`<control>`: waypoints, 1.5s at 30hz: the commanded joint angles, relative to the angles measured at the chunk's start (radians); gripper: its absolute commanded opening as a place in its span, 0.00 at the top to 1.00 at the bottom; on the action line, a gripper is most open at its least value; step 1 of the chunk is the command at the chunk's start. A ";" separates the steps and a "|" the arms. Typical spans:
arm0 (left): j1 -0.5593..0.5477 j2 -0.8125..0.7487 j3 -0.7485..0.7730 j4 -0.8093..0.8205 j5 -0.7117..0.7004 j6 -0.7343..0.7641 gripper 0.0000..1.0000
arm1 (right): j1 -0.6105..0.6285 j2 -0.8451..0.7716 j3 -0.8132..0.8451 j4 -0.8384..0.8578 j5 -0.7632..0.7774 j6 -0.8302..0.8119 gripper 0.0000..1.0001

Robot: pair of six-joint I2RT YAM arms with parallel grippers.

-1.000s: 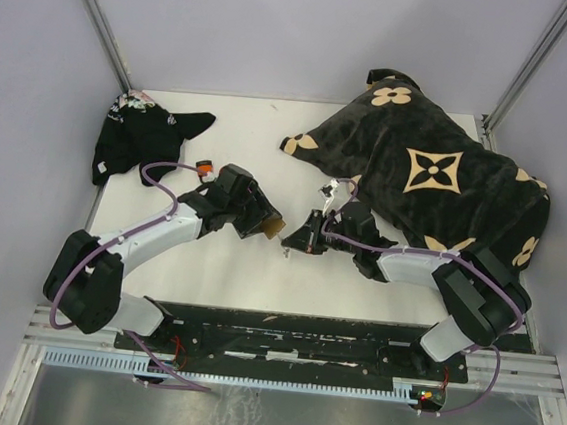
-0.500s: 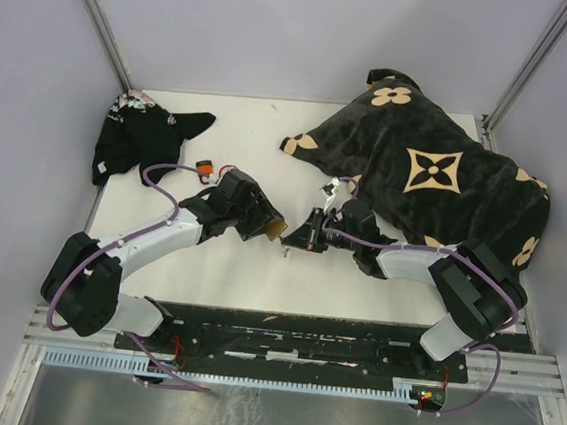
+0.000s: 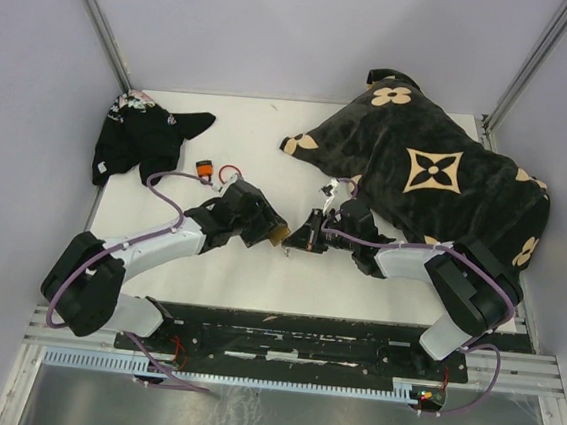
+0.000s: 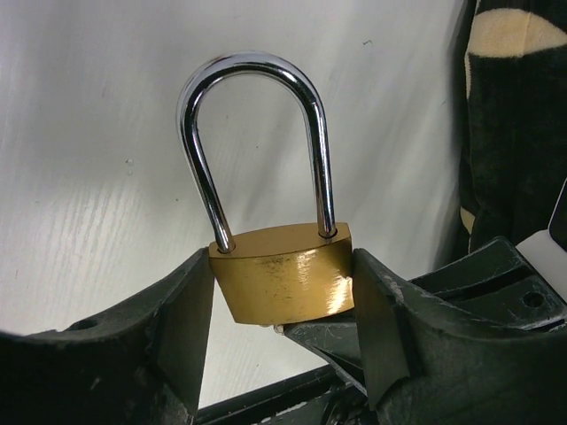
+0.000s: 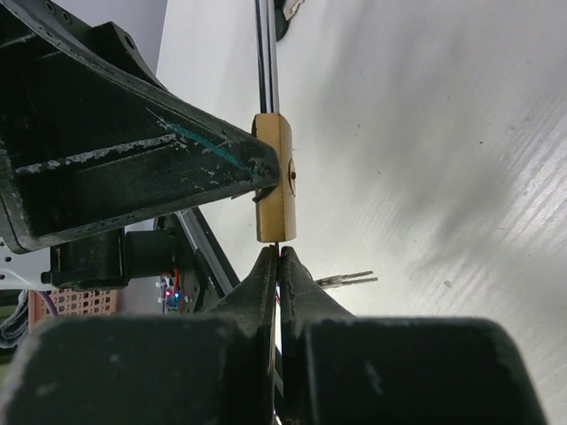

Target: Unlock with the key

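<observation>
1. Confirm the hold. The left gripper [image 3: 270, 228] is part-open and clamped on the brass body of the padlock [image 4: 282, 279], one finger on each narrow side. The padlock is lifted off the table [image 3: 269, 151], near its centre. In the left wrist view the shackle [image 4: 252, 71] points to 12 o'clock and sits closed in the body.

2. Confirm the tool. The right gripper [image 5: 278, 266] is fully closed. The key [image 4: 277, 328] is almost wholly hidden between its fingers. Only a sliver of metal shows at the underside of the padlock. You cannot tell from these views whether the blade is seated in the keyway.

3. Check the alignment. In the right wrist view the padlock is edge-on at 12 o'clock, touching the fingertips, with its long axis running 12 to 6 in line with the fingers. In the overhead view it lies at 9 o'clock from the right gripper.

4. Judgement: the right arm is the working arm. The coming move likely needs a straight push along that axis, then a twist.

5. Ignore the spare key [image 5: 347, 281] hanging from the right gripper at 3 o'clock of the fingertips.
</observation>
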 commanded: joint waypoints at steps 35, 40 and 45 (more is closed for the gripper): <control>-0.062 -0.299 -0.453 1.054 0.075 -0.165 0.97 | -0.032 -0.137 0.005 0.173 -0.029 0.118 0.98; -0.083 -0.271 -0.509 1.201 0.044 -0.181 0.97 | -0.031 -0.062 -0.012 0.358 -0.050 0.278 0.98; -0.119 -0.239 -0.553 1.322 0.016 -0.194 0.97 | -0.033 -0.030 -0.013 0.381 -0.048 0.319 0.98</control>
